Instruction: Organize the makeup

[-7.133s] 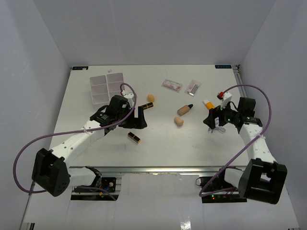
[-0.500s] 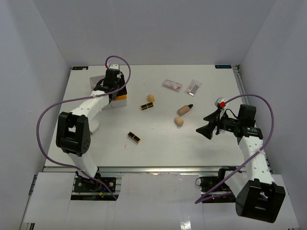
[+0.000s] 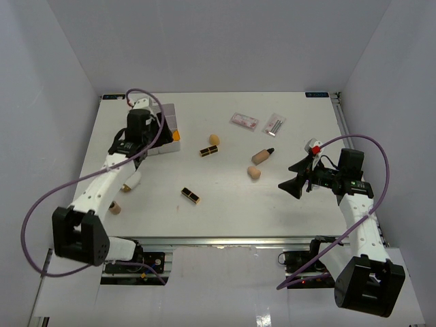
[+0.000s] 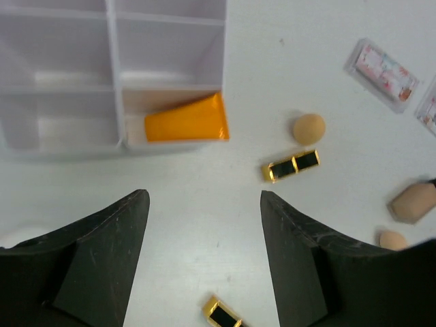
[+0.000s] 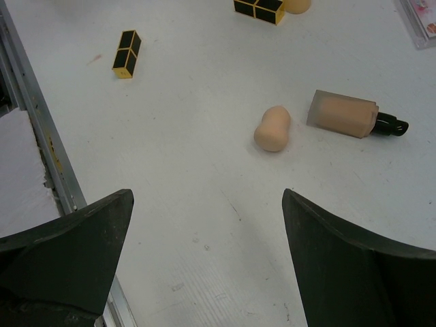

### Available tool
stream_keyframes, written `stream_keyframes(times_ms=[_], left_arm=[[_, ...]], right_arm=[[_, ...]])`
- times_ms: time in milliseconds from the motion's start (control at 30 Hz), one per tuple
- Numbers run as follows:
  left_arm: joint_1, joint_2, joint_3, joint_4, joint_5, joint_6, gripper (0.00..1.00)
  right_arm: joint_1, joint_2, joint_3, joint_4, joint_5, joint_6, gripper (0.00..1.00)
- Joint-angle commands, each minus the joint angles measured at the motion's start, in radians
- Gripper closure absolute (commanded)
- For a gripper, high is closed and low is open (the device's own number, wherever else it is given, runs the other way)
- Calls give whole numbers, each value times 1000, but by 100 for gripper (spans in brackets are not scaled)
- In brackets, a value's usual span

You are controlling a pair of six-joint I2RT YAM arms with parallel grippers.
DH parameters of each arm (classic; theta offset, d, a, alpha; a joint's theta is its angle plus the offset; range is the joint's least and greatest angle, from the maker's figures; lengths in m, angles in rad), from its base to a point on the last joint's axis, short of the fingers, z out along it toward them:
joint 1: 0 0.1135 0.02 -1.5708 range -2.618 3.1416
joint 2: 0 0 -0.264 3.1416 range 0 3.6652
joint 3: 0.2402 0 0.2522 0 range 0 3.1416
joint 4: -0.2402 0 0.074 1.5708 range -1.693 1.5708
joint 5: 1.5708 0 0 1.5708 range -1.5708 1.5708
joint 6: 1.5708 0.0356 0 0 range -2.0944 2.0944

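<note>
The orange white-capped tube (image 4: 185, 126) lies in the near right compartment of the white box (image 4: 112, 82). My left gripper (image 4: 203, 197) hangs open and empty just in front of that box (image 3: 169, 113). Two black-and-gold lipsticks (image 3: 209, 150) (image 3: 191, 196), two beige sponges (image 3: 214, 139) (image 3: 254, 173) and the tan black-capped bottle (image 3: 262, 155) lie mid-table. Two clear packets (image 3: 244, 120) (image 3: 274, 124) lie further back. My right gripper (image 3: 294, 178) is open and empty, to the right of the near sponge (image 5: 272, 128) and the bottle (image 5: 344, 114).
A small beige thing (image 3: 114, 206) lies by the left arm near the table's left edge. The metal rail of the table's front edge (image 5: 41, 157) runs well clear of my right gripper (image 5: 206, 197).
My left gripper has opened wider and drawn back from the box, leaving the orange tube in it. Seven seconds ago the tube lay at the right. The right arm is still.
</note>
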Motion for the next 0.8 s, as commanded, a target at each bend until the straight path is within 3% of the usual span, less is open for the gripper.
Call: stream_keyframes(times_ms=[0,167,333,600,767], left_arm=[[94,-200,-161,-113,112,-153,21],[159,-315,-247,-223,176,-203,18],[186,-267,-246,-274,82,-151,10],[187,-51,-99,-302,69,87,2],[185,-84,-90,-266,44,311,2]], right_arm=[[-8,-15,8,-22,-47,-30,4],[-8,-17,10,-29,-56,-30,4],[-6,-31,10,-32,-61,-32,4],[-6,-33,10,-34,-68,-33,4],[-6,-27,14,-44,-86,-39,4]])
